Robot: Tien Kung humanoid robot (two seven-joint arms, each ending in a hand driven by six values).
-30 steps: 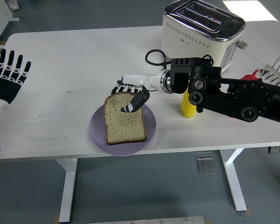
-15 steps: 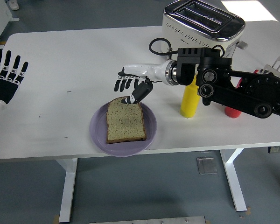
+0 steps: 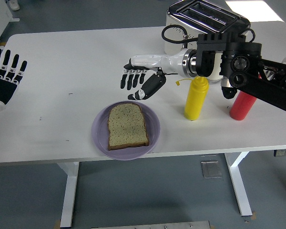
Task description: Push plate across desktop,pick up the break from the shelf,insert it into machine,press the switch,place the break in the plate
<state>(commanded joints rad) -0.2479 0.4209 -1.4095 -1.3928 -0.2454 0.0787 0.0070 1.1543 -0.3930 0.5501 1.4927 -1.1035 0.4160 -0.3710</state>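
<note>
The slice of bread (image 3: 127,125) lies flat on the purple plate (image 3: 152,138), just below and in front of my right hand (image 3: 140,81), whose fingers are spread and grasp nothing. To finish well I should lift clear without brushing the yellow squeeze bottle (image 3: 196,99) beside my wrist. No writing on the toaster (image 3: 183,14) or either bottle is legible; my left hand (image 3: 5,76) hovers open above the table's edge.

one bread slice (image 3: 127,125), one plate (image 3: 152,136), one toaster (image 3: 205,19), two bottles (image 3: 196,99), two hands (image 3: 140,81)

Robotics test laboratory: a plain white height-adjustable table (image 3: 62,62) on a grey-blue vinyl floor (image 3: 148,200), with a cream two-slot toaster (image 3: 205,19) staged as a kitchen prop.
</note>
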